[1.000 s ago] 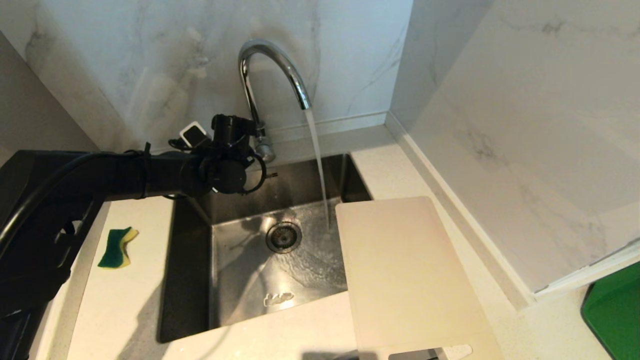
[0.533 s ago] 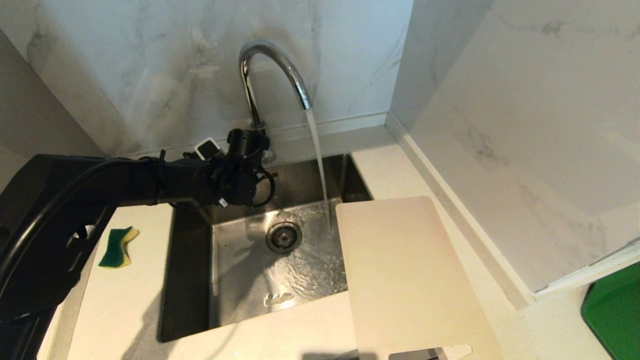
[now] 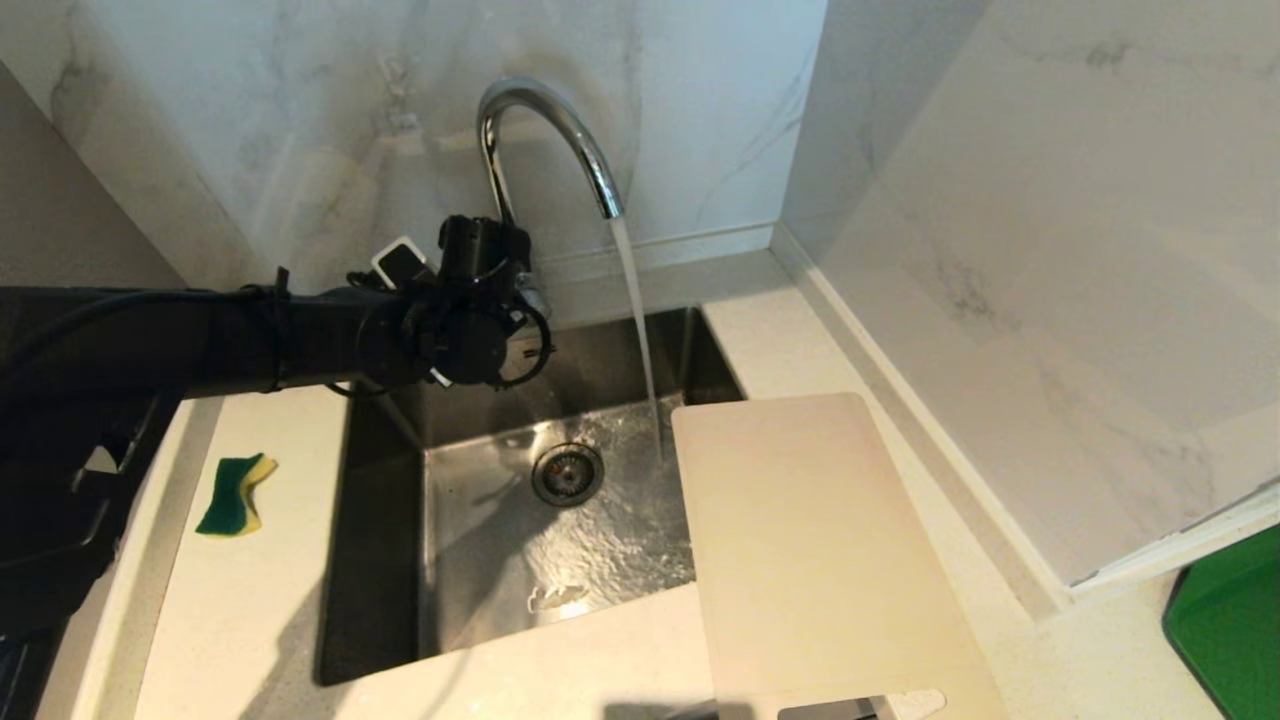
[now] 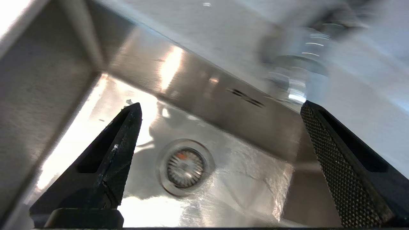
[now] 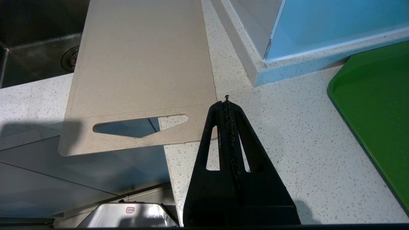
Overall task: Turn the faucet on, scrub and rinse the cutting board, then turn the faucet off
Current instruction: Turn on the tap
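The chrome faucet point(image 3: 545, 130) arches over the sink and a steady stream of water point(image 3: 640, 330) falls from its spout. My left gripper point(image 4: 220, 104) hangs open over the sink's back left corner, right by the faucet's base point(image 4: 294, 64), with nothing between its fingers. In the head view its wrist point(image 3: 475, 325) covers that base. The beige cutting board point(image 3: 810, 550) lies flat on the counter, its far end reaching over the sink's right edge beside the stream. My right gripper point(image 5: 225, 103) is shut and empty, held well above the counter near the board's handle end point(image 5: 140, 124).
A green and yellow sponge point(image 3: 235, 493) lies on the counter left of the steel sink point(image 3: 375, 560). The drain point(image 3: 567, 473) sits mid-basin. A green tray point(image 3: 1230, 630) is at the far right. Marble walls close in the back and the right.
My left wrist dipped toward the sink, then rose again, ending slightly right of where it began. Water keeps running. The board and sponge have not moved.
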Tool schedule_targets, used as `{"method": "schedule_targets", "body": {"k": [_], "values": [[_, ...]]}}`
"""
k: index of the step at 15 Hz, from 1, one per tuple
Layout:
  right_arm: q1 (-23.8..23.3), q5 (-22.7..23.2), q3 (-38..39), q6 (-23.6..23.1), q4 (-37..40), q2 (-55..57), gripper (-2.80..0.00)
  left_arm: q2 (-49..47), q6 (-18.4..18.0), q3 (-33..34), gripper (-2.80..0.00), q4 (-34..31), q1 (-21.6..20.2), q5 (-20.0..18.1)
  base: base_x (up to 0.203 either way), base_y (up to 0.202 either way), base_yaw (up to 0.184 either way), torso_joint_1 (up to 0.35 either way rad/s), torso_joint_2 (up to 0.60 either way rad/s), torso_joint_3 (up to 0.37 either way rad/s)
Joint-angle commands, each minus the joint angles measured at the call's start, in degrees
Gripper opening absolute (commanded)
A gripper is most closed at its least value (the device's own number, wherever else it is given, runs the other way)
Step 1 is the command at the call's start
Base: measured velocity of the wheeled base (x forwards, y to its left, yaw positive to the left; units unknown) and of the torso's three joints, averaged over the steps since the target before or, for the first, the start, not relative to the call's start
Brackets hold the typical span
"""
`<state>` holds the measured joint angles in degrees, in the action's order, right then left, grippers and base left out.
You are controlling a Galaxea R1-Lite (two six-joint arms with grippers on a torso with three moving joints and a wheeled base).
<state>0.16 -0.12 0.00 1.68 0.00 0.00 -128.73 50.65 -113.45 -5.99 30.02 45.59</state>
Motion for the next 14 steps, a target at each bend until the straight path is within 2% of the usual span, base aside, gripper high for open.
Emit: {"method": "schedule_targets", "body": {"k": [1,7,9,12,13,14], "values": [[0.0,0.0,0.0,0.0,0.0,0.0,-2.80,3.6,0.3,0.1,0.00,-1.1,1.0,0.3,0.000,0.000,0.000,0.000,0.00,0.000],[0.0,0.0,0.0,0.0,0.0,0.0,-2.80,13.3,-1.7,3.5,0.00,-5.7,0.8,-0.2,0.000,0.000,0.000,0.000,0.00,0.000],[0.0,0.0,0.0,0.1,0.0,0.0,-2.80,16.3,-3.1,4.6,0.00,-10.0,0.5,-1.6,0.000,0.000,0.000,0.000,0.00,0.000],[0.0,0.0,0.0,0.0,0.0,0.0,-2.80,17.8,-2.9,4.6,0.00,-12.0,-0.3,-1.7,0.000,0.000,0.000,0.000,0.00,0.000],[0.0,0.0,0.0,0.1,0.0,0.0,-2.80,18.6,-2.6,4.8,-2.80,-12.9,-0.6,-1.8,0.000,0.000,0.000,0.000,0.00,0.000],[0.0,0.0,0.0,0.1,0.0,0.0,-2.80,19.8,-2.4,5.3,-2.80,-13.7,-1.1,-2.0,0.000,0.000,0.000,0.000,0.00,0.000]]}}
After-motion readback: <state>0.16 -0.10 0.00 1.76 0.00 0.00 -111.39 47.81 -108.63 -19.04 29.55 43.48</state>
